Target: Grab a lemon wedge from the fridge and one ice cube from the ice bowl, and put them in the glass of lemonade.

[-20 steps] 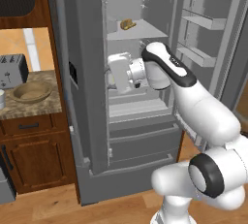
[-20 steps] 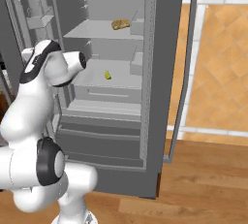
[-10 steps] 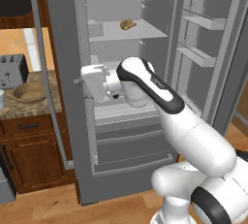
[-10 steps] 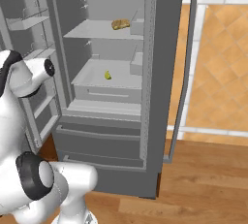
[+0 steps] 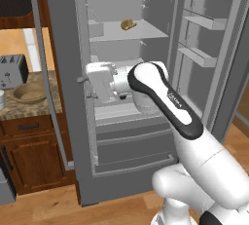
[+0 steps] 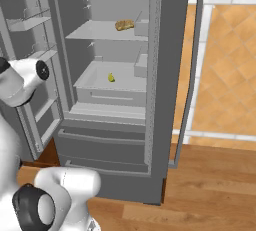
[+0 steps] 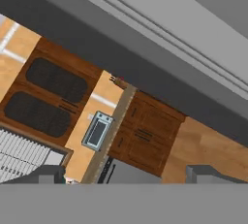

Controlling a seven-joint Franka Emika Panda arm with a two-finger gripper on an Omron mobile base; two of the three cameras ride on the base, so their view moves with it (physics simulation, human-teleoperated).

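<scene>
right now the tiny yellow lemon wedge (image 6: 111, 77) sits deep on the grey fridge (image 6: 170, 50) shelf. the white gripper (image 5: 83, 80) is out by the left door, pointing away. its fingers are wide open and hold nothing.

arm: swung further left | tool (image 5: 83, 86): now beside left fridge (image 5: 68, 73) door

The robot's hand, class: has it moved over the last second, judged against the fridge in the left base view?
Yes. The hand has swung left, from in front of the fridge's open compartment to its left door edge.
</scene>
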